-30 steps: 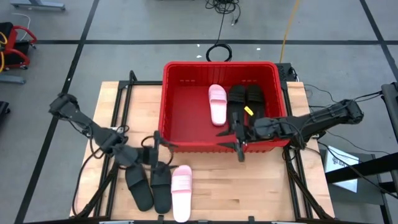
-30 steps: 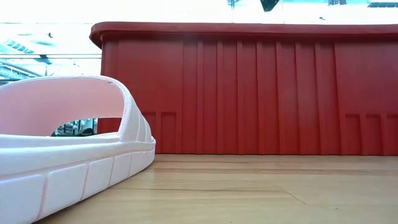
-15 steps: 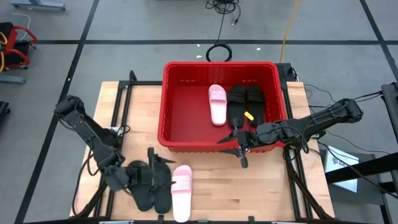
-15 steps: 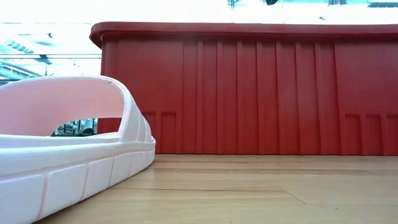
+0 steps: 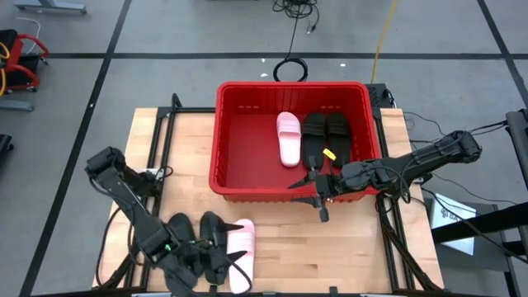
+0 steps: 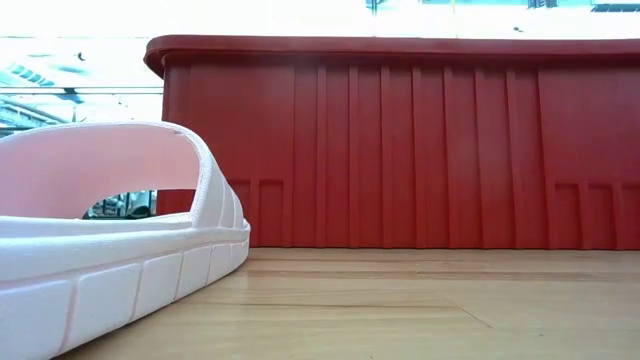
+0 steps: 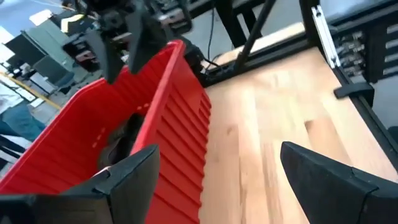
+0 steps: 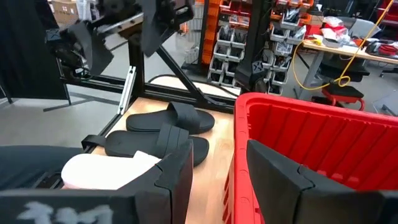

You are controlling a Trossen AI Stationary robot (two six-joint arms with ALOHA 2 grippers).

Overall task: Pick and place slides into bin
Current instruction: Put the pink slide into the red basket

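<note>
The red bin (image 5: 247, 165) stands at the table's far middle. In it lie a pale pink slide (image 5: 289, 139) and two black slides (image 5: 313, 136) (image 5: 338, 132). Near the front left, flat on the wood, are two black slides (image 8: 171, 120) (image 8: 155, 144) and a pink slide (image 5: 242, 246) (image 6: 110, 230). My left gripper (image 5: 216, 243) (image 7: 217, 155) hovers open above the two black slides, hiding most of them from above. My right gripper (image 5: 318, 194) (image 8: 217, 149) stands open over the bin's near wall (image 8: 280, 124), with nothing between its fingers.
Bare wood (image 5: 330, 247) stretches from the bin's near wall to the table's front edge on the right. Black frame rails (image 5: 165, 132) run along both sides of the table. Cables (image 5: 289, 66) lie on the floor beyond the bin.
My left gripper has swung from beside the bin's near left corner toward the table's near edge and has turned; it now hangs over the two black slides, still open. The slides have not moved.
</note>
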